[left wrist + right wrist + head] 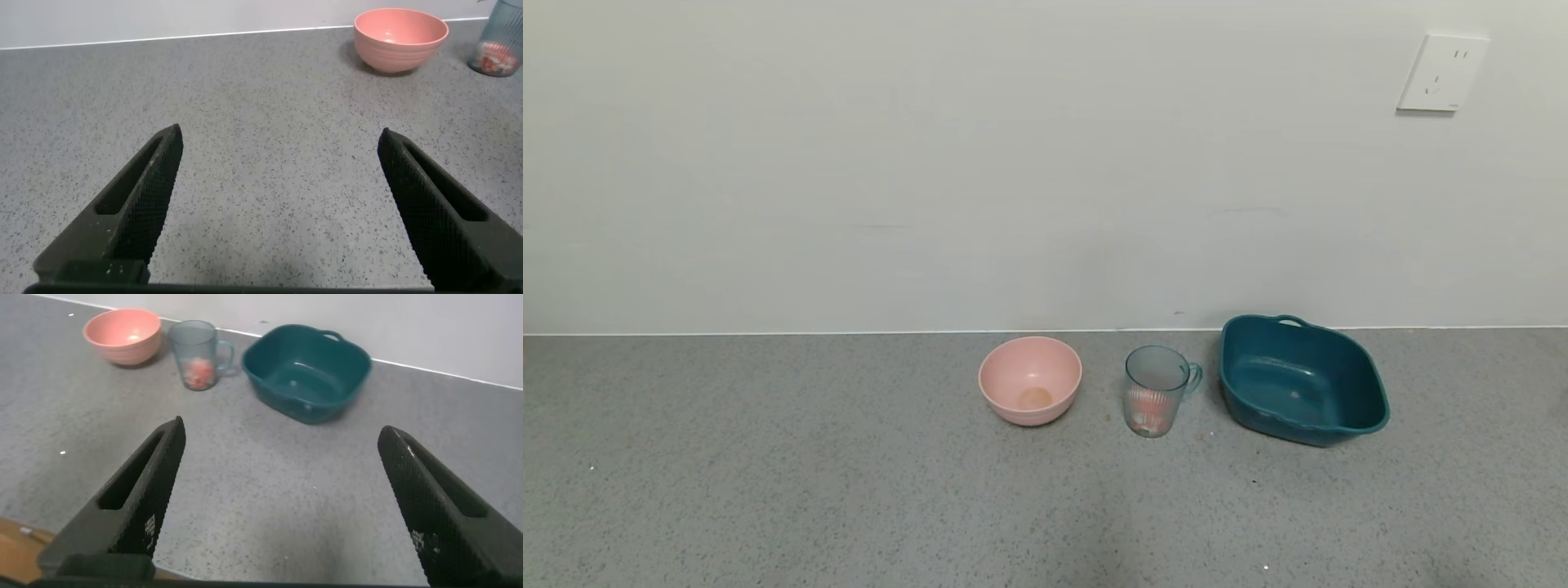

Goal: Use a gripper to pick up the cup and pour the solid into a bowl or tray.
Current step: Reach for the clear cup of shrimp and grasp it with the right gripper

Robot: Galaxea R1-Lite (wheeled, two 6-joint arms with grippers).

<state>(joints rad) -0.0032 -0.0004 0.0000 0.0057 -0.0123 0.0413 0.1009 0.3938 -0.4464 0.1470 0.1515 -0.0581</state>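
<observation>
The clear blue-green ribbed cup (pixel 1157 390) stands upright on the grey counter, its handle toward the teal basin (pixel 1372 400) just to its right. Red-orange and white round pieces (pixel 1147 411) lie in the cup's bottom. Both also show in the right wrist view: the cup (pixel 194 354) and the basin (pixel 347 384), which looks empty. My right gripper (pixel 280 429) is open and empty, well short of them. My left gripper (pixel 280 131) is open and empty over bare counter, far from the cup (pixel 497 42). Neither gripper shows in the head view.
A pink round bowl (pixel 1030 380) stands left of the cup, near the back wall; it also shows in the left wrist view (pixel 400 37) and the right wrist view (pixel 122 335). A white wall outlet (pixel 1441 72) is at the upper right. The counter's near edge (pixel 12 531) shows by the right gripper.
</observation>
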